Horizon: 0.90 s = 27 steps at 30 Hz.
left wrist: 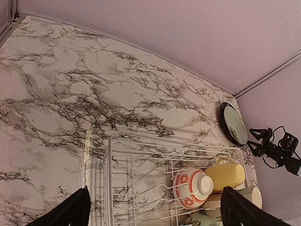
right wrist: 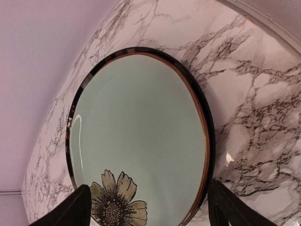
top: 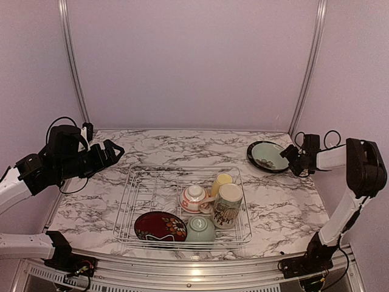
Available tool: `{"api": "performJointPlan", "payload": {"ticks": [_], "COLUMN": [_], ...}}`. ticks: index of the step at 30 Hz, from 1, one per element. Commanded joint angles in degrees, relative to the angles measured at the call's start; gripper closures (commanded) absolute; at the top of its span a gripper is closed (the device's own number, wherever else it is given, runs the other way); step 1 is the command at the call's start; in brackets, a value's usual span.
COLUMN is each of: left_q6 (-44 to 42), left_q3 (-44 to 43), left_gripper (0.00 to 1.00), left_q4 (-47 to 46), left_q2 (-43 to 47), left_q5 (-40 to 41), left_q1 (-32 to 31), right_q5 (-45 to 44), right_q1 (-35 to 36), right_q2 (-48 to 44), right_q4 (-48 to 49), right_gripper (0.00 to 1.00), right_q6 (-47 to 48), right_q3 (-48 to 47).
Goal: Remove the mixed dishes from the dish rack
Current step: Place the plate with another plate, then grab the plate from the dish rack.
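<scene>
Black-rimmed teal plate (top: 267, 156) lay flat on the marble desk (top: 152, 146) beyond the dish rack's (top: 182, 167) far right corner, apparently unloaded there. The right claw (top: 288, 157) stood spread at its rim, pinching nothing. Left claw (top: 114, 150) hovered spread left of the rack.

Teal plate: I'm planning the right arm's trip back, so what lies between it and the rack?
Only bare marble table; nothing stands between the teal plate and the rack in the top view.

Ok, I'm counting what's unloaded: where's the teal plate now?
Top view: the teal plate lies on the table, far right, outside the dish rack, beside the right gripper.
</scene>
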State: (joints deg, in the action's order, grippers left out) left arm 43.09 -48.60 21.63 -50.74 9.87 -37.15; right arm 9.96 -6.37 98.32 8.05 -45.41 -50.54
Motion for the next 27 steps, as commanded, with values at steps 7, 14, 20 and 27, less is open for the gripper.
{"api": "performJointPlan", "payload": {"ticks": [7, 14, 20, 27], "left_q6": [-1.3, -1.6, -1.7, -1.5], "left_q3": [0.1, -0.6, -1.2, -1.5], "left_gripper": [0.01, 0.01, 0.01, 0.01], "left_q4": [0.4, 0.9, 1.7, 1.9], "left_q2": [0.9, -0.2, -1.1, -1.7], "left_q5": [-0.2, 1.0, 1.6, 1.6], "left_q1": [-0.2, -0.2, -0.2, -0.2], "right_q5": [-0.8, 2.7, 6.8, 14.7], "right_q1": [-1.3, 5.6, 22.3, 42.1], "right_q2": [-8.1, -16.1, -22.6, -22.8], "right_q4": [-0.6, -3.7, -4.7, -12.6], "right_gripper": [0.12, 0.11, 0.08, 0.08], "right_q6": [13.5, 27.9, 37.1, 50.1], "right_q3": [0.2, -2.1, -3.1, -7.3]}}
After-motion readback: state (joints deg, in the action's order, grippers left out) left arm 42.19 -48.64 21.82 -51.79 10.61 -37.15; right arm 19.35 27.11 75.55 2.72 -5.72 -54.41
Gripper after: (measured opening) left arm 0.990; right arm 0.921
